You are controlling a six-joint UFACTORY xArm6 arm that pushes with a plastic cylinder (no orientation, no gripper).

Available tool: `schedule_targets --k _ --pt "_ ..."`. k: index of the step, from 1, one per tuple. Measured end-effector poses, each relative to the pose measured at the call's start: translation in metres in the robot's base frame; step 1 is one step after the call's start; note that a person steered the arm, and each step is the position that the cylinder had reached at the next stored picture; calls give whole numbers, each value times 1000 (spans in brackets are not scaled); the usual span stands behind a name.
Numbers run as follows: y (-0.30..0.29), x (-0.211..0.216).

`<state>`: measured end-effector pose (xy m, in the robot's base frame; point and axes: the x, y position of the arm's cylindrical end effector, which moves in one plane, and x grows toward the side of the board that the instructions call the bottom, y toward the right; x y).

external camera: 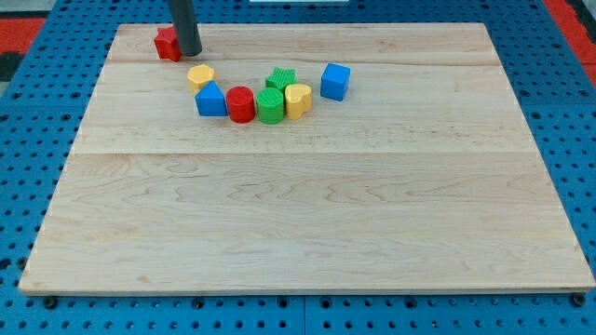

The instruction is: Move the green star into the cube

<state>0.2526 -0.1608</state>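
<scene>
A pale wooden board [307, 214] lies on a blue perforated base [568, 84]; a red perforated area [28, 23] shows at the view's top corners.

The arm ends in a dark rod with no jaws, so there is nothing to spread or pinch. My tip [190, 54] rests at the board's top-left area, touching or just beside the red block [167, 43], which sits at its left; it is star-shaped.

Right of and below my tip, in order:
- yellow block [200, 76], near;
- blue block [211, 100];
- red cylinder [240, 104];
- green block [270, 105];
- green star [280, 81], behind the green block, well apart from my tip;
- yellow block [297, 100];
- blue cube [335, 81], farthest right, just apart from the cluster.
</scene>
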Motion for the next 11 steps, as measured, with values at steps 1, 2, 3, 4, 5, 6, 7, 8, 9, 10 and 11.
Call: schedule_targets --k 1,2,3,4,5,6,7,8,9,10,11 --pt "20 5" --pt "115 -2" --pt "106 39" --pt "106 65" --pt "141 74" --pt "145 47" --pt "127 9" --pt "129 9" --pt "165 10" --pt "137 5" --pt "87 -13"
